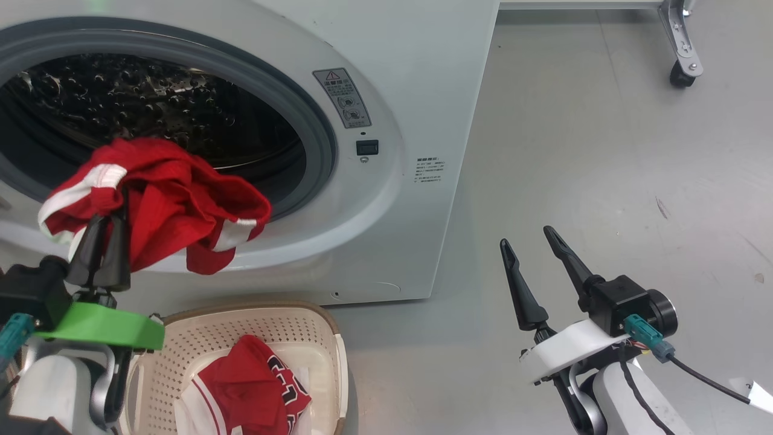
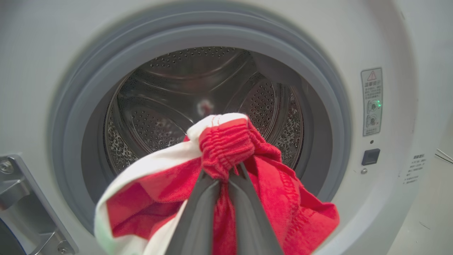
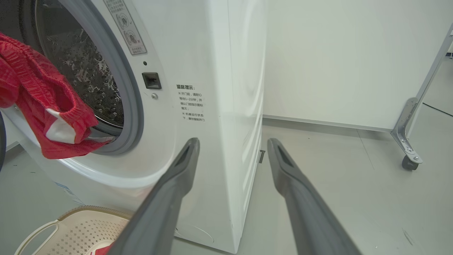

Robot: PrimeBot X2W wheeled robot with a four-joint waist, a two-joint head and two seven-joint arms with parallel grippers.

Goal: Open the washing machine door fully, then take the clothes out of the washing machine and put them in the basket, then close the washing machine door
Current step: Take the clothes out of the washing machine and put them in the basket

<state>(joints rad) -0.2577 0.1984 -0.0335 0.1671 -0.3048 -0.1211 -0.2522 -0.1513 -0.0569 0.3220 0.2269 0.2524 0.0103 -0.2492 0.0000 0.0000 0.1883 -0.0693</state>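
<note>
1. Red garment (image 1: pixel 163 199) with white trim hangs in the head view from the left gripper (image 1: pixel 107 222), pinched in front of the washing machine (image 1: pixel 423 72). The basket (image 1: pixel 259 314) stands at the machine's foot, a red jersey (image 1: pixel 253 386) inside. The right gripper (image 1: pixel 526 237) (well apart, over grey floor (image 1: pixel 604 151)) is spread, holding nothing.
2. Left wrist view: the two fingers press together on a bunched fold, with the steel drum (image 2: pixel 159 124) behind.
3. Right wrist view: spread fingers point past the machine's corner, and the garment hangs at the opening's lower rim.
</note>
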